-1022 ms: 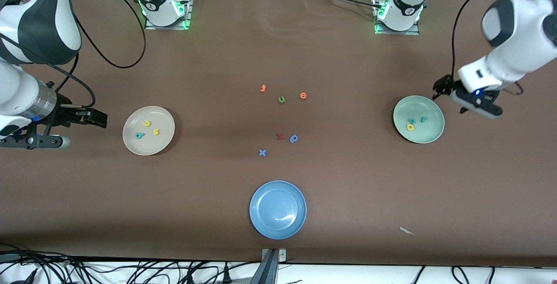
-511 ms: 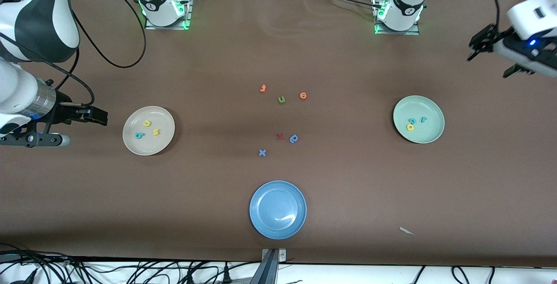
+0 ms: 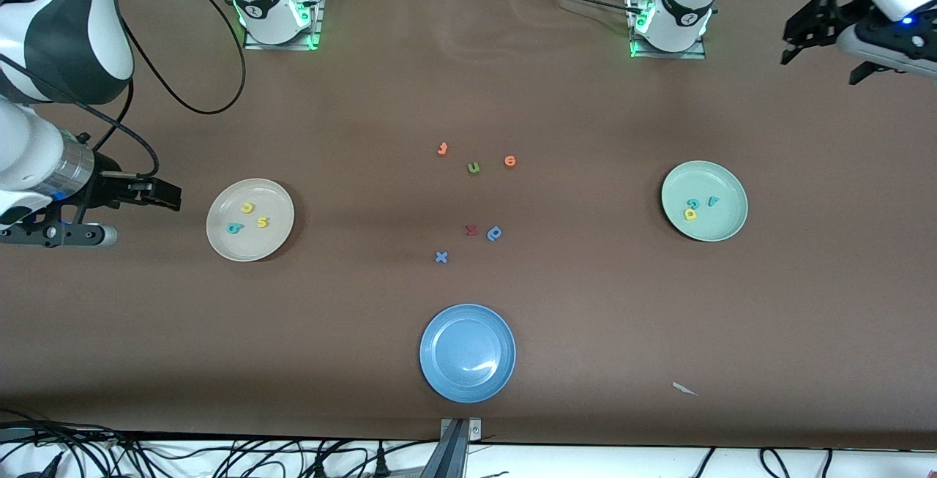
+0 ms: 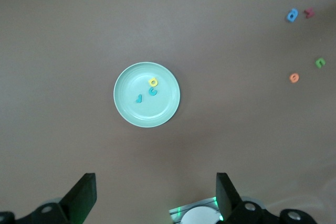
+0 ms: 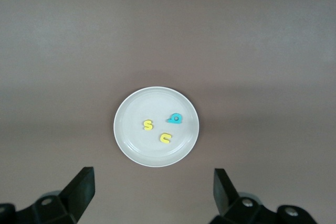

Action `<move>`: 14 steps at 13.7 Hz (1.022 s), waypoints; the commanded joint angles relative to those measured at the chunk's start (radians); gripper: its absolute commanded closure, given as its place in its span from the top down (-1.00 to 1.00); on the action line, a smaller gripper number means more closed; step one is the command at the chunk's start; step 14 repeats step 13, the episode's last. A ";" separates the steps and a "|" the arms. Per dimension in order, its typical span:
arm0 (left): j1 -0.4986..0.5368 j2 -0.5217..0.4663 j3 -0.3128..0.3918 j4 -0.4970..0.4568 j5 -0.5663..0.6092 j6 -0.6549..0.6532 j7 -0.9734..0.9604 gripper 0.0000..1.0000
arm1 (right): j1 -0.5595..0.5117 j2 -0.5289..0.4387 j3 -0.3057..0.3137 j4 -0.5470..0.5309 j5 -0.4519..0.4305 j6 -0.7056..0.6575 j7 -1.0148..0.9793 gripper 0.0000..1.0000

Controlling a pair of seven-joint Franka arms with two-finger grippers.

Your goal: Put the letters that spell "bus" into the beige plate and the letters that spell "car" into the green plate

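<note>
The beige plate [image 3: 252, 244] lies toward the right arm's end and holds a teal b [image 3: 234, 228], a yellow u [image 3: 247, 208] and a yellow s [image 3: 263, 222]. My right gripper [image 3: 172, 198] hovers open and empty beside that plate; its wrist view shows the plate [image 5: 136, 150] past the open gripper [image 5: 152, 190]. The green plate [image 3: 714, 225] at the left arm's end holds a teal c [image 3: 692, 203], a yellow a [image 3: 690, 214] and a teal r [image 3: 714, 200]. My left gripper [image 3: 818, 70] hangs open and empty, high over the table edge near its base, looking down on the green plate [image 4: 131, 116].
A blue plate [image 3: 468, 353] sits near the front edge. Loose letters lie mid-table: an orange t [image 3: 442, 148], a green u [image 3: 473, 167], an orange o [image 3: 510, 161], a dark red letter [image 3: 471, 230], a blue looped letter [image 3: 495, 233] and a blue x [image 3: 441, 257]. A white scrap [image 3: 684, 389] lies near the front.
The left arm has risen and drawn away from the green plate's rim toward the table corner by its base, still open. The right arm has barely shifted.
</note>
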 commanded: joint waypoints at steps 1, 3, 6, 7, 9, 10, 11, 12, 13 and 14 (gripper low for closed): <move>-0.005 0.084 0.015 0.127 0.024 -0.034 -0.036 1.00 | -0.009 -0.020 0.009 -0.007 0.018 -0.005 0.012 1.00; -0.008 0.110 0.013 0.137 0.023 -0.034 -0.037 1.00 | -0.009 -0.018 0.009 -0.007 0.018 -0.008 0.010 1.00; 0.000 0.203 0.012 0.270 0.030 -0.089 -0.037 1.00 | -0.008 -0.018 0.009 -0.007 0.018 -0.007 0.012 1.00; 0.003 0.204 0.012 0.270 0.029 -0.089 -0.036 1.00 | -0.008 -0.018 0.009 -0.007 0.018 -0.007 0.012 1.00; 0.004 0.204 0.012 0.270 0.026 -0.089 -0.034 1.00 | -0.008 -0.018 0.009 -0.007 0.018 -0.007 0.012 1.00; 0.001 0.204 0.012 0.270 0.029 -0.089 -0.036 1.00 | -0.009 -0.018 0.009 -0.007 0.018 -0.007 0.012 1.00; 0.000 0.204 0.012 0.270 0.029 -0.089 -0.036 1.00 | -0.009 -0.018 0.009 -0.007 0.018 -0.007 0.012 1.00; 0.001 0.204 0.012 0.270 0.026 -0.089 -0.036 1.00 | -0.009 -0.018 0.009 -0.007 0.018 -0.007 0.012 1.00; 0.001 0.204 0.010 0.269 0.024 -0.089 -0.036 1.00 | -0.009 -0.018 0.009 -0.007 0.018 -0.007 0.012 1.00; 0.001 0.204 0.010 0.269 0.024 -0.089 -0.036 1.00 | -0.009 -0.018 0.009 -0.007 0.018 -0.007 0.012 1.00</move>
